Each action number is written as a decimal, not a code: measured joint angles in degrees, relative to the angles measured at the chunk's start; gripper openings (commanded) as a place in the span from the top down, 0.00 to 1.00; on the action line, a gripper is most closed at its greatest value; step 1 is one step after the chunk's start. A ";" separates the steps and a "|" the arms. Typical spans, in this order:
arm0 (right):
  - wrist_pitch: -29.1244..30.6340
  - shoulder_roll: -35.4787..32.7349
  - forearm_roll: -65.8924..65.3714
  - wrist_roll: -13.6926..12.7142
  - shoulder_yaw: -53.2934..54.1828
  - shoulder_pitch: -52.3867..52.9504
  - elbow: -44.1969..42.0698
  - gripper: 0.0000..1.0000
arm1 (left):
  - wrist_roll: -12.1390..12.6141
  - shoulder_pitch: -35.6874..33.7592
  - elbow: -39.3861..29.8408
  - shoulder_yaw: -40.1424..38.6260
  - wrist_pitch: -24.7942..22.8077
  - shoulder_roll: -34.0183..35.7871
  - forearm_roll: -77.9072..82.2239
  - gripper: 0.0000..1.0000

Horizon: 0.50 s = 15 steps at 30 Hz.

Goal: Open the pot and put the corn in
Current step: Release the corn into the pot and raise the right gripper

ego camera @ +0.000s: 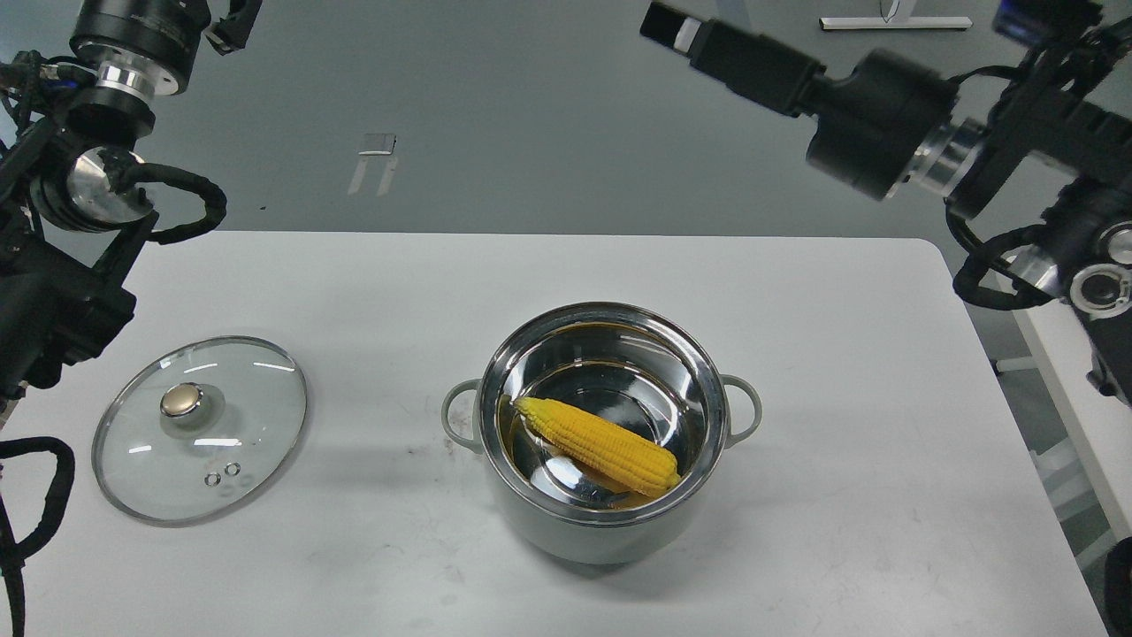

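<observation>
The stainless-steel pot [610, 522] stands open on the white table, right of centre, with its two loop handles to the sides. The yellow corn cob [597, 445] lies inside it, slanting across the bottom, tapered end to the left. My right gripper [669, 26] is raised high above and behind the pot, far from it and holding nothing; its fingers cannot be told apart. My left gripper [233, 19] is at the top left edge, partly cut off, well away from the pot.
The round glass lid [133, 460] with a gold knob [181, 400] lies flat on the table at the left. The table's right edge [1017, 425] runs close to another white table [1070, 416].
</observation>
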 measured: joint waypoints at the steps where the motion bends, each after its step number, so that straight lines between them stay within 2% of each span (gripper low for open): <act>1: 0.01 0.45 1.51 0.00 1.78 0.03 -1.33 0.01 | 0.00 0.12 0.06 0.09 -1.07 0.02 0.00 0.02; 7: -0.01 4.89 10.56 0.03 10.26 0.74 -12.00 0.00 | 0.33 0.38 0.08 1.04 -3.92 0.07 0.11 0.02; 15: -0.01 5.87 29.59 0.02 12.04 0.29 -27.49 0.00 | 0.48 -0.25 0.05 1.98 -4.46 0.26 0.17 0.02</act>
